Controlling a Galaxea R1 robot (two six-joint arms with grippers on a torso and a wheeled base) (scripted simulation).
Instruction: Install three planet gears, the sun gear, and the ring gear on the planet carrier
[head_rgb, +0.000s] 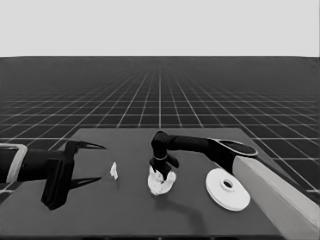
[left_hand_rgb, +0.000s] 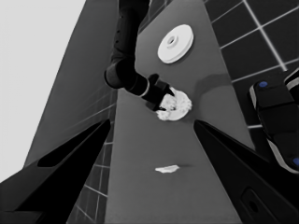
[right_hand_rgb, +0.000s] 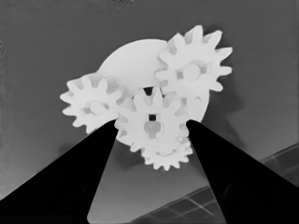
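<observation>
The smaller round part, the planet carrier (head_rgb: 162, 186) (right_hand_rgb: 128, 60), lies at the table's middle with small gears on it. One planet gear (right_hand_rgb: 91, 106) sits at its one side, a second (right_hand_rgb: 194, 70) at the far side, and a third (right_hand_rgb: 166, 157) at the near rim. My right gripper (head_rgb: 161, 171) (right_hand_rgb: 152, 125) stands straight over the part, shut on a fourth gear (right_hand_rgb: 152, 114) at its centre. The larger round part, the ring gear (head_rgb: 227, 189) (left_hand_rgb: 175, 43), lies apart to the right. My left gripper (head_rgb: 102, 163) waits open over the table's left end, holding nothing.
A thin white piece (head_rgb: 114, 171) (left_hand_rgb: 167, 169) lies between the left gripper and the smaller round part. The right arm's pale grey part (head_rgb: 280, 195) crosses the lower right corner, just past the larger round part. Dark machinery with blue lights (left_hand_rgb: 275, 121) stands off the table's edge.
</observation>
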